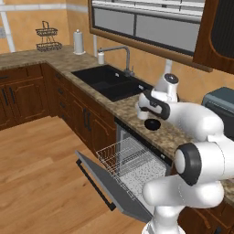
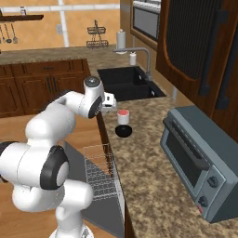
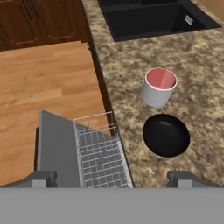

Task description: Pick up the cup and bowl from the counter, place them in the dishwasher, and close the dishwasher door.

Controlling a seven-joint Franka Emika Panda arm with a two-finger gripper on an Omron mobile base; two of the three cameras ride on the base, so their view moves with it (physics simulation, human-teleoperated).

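The cup (image 3: 159, 86), white-grey outside and salmon-red inside, stands upright on the speckled counter (image 3: 127, 65). The black bowl (image 3: 166, 134) sits just beside it, on the side away from the sink. In the right base view the cup (image 2: 122, 116) and bowl (image 2: 123, 131) lie near the counter's front edge. My gripper (image 3: 113, 178) hovers open above that edge with nothing between its fingers, its fingertips (image 3: 181, 177) short of the bowl. Below, the dishwasher door (image 3: 54, 144) hangs open and the white wire rack (image 3: 103, 153) is pulled out over it.
A black sink (image 3: 153, 17) with a faucet (image 1: 123, 52) is set into the counter beyond the cup. A grey toaster oven (image 2: 200, 158) stands on the counter to the right. Dark wood cabinets (image 1: 87, 119) flank the dishwasher (image 1: 137, 169). Wood floor (image 1: 41, 173) lies to the left.
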